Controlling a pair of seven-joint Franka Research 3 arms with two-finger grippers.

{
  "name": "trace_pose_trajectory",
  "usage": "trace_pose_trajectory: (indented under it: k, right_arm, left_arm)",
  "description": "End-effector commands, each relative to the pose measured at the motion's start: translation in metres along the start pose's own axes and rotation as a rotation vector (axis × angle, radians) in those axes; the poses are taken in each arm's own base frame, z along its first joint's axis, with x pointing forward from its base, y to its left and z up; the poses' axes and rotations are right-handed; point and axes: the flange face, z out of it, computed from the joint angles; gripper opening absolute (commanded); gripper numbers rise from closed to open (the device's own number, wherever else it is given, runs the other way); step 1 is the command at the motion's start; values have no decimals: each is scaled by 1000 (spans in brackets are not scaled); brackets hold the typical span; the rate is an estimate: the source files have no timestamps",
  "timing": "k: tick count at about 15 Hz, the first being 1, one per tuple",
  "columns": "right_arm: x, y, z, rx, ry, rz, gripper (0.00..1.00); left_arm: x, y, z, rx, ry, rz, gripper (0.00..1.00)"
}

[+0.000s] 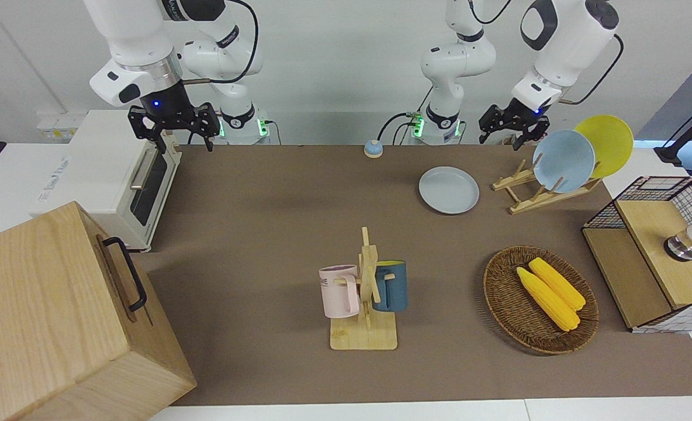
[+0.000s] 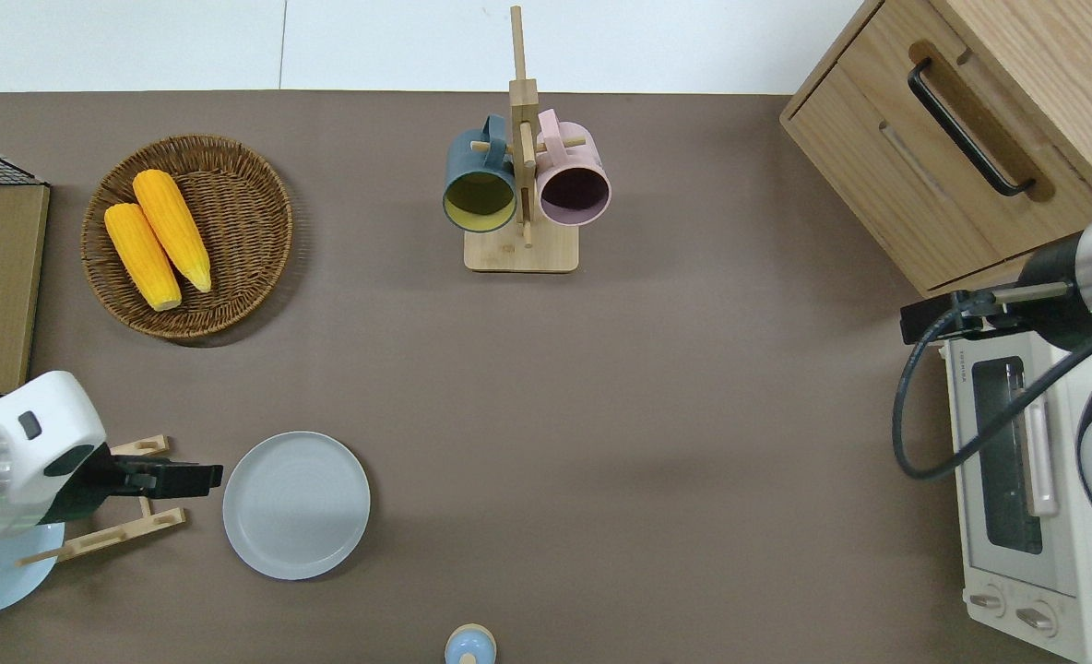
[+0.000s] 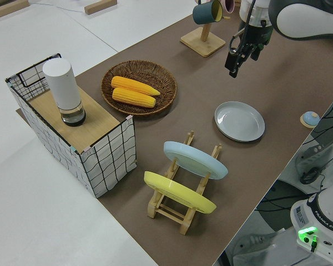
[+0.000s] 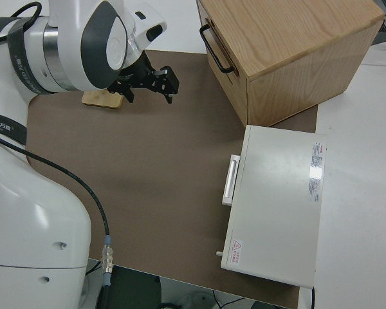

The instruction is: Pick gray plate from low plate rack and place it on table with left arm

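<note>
1. We are looking across a table [image 1: 276,234] covered in a brown mat, with white walls at the robots' end and white edges around the mat.
2. We are finding the gray plate [image 2: 296,504] lying flat on the table, just beside the low plate rack [image 2: 136,530] toward the left arm's end, and nearer to the robots than the wicker basket [image 2: 232,277] of corn.
3. We are seeing the left claw [image 2: 197,478] hanging over the rack's end nearest the plate, touching neither, and it is carrying nothing; its fingers are spread.
4. We are judging the task as all but done: the plate is out of the rack and resting on the mat, so only the left arm's retreat seems to be left.
5. We are noting that the right claw [image 1: 173,126] is parked.
6. The left side view is showing us what the overhead one is hiding: the light blue plate [image 3: 195,159] and the yellow plate [image 3: 179,192] leaning in the rack, with the rack's pegs nearest the gray plate standing bare.
7. The overhead view, in turn, is giving us the true gap between plate and rack, while the front view is adding the mug tree [image 1: 366,292] and the toaster oven [image 1: 115,175].
</note>
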Motion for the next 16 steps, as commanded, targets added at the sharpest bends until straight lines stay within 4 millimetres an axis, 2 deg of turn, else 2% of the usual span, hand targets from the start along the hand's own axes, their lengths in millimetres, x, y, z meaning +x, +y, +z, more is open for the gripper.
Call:
trace_pose_trajectory:
  k: [1,3,5,10,13,16]
  right_arm:
    - [1,2,-3,-1,-5,15,983]
    - [1,2,-3,-1,-4,15,983]
    - [1,2,-3,-1,-5,17,983]
    - [1,2,-3,-1,-5,15,983]
    - [1,2,-3,-1,-4,15,983]
    - [1,2,-3,-1,-5,15,983]
  left_arm:
    - [2,21,-36,77,-29,-7,1000]
    - [2,26,-47,114,-12,10,1000]
    - [3,25,-48,112,-10,17,1000]
    - [7,24,-42,107,-25,18,1000]
    - [8,34,-40,119,-26,42,998]
    - [9,35,-40,158,-33,85,997]
